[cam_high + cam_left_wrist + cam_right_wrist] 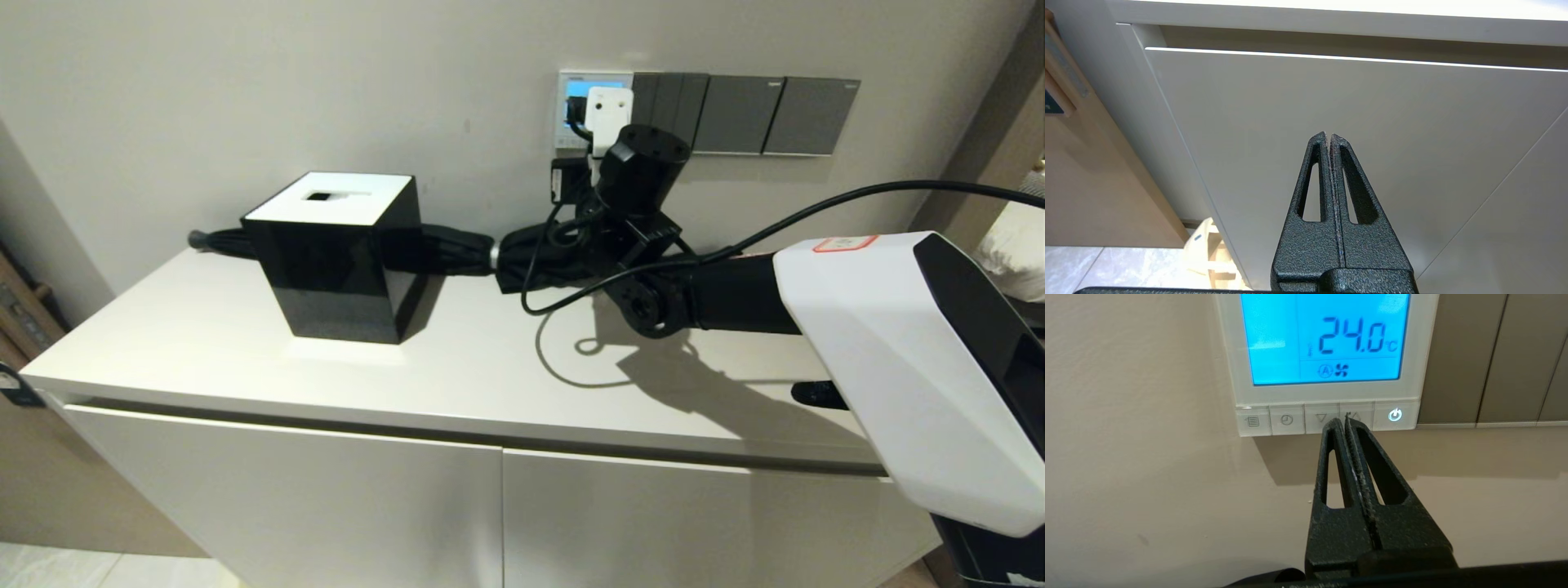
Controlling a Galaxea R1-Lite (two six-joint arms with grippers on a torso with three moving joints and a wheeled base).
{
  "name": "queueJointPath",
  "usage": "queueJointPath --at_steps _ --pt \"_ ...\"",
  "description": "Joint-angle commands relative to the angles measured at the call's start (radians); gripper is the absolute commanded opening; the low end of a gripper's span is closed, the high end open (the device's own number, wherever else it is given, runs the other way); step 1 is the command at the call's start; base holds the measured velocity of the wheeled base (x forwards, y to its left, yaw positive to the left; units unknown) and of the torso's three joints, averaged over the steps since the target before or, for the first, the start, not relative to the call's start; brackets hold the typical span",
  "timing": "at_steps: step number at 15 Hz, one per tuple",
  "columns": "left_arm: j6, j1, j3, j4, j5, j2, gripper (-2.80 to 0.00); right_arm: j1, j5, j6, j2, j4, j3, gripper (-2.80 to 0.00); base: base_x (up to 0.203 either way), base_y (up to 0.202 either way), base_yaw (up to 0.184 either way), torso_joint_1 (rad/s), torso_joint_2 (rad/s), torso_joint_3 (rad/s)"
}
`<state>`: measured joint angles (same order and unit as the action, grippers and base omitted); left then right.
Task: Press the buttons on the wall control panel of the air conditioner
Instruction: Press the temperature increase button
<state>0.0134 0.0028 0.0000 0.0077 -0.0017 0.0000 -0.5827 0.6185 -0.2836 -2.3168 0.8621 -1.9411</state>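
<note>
At the control panel (1327, 355) on the wall, we hold our right gripper (1342, 421) pinched shut, empty, tips meeting its bottom-edge buttons (1327, 418) between the arrow keys, one narrow point for pressing.

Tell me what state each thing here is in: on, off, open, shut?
White-framed wall control panel: screen lit blue, reading 24.0 °C.
Light grey power button: symbol glowing.
Right gripper: shut, tips at the arrow buttons.
Left gripper: shut, before the white cabinet door.
</note>
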Motion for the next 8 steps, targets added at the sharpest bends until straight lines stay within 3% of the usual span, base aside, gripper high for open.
queueJointPath --at_steps 1,8 --pt "0.0 0.0 0.0 0.0 0.0 0.0 -2.8 -0.002 0.003 -0.002 -0.009 0.007 0.0 -2.8 0.0 0.0 0.0 0.0 0.0 0.0" --pt "0.0 0.0 0.0 0.0 0.0 0.001 -2.8 -0.015 0.003 -0.002 0.037 0.002 0.007 -2.8 0.0 0.0 0.0 0.0 0.0 0.0"
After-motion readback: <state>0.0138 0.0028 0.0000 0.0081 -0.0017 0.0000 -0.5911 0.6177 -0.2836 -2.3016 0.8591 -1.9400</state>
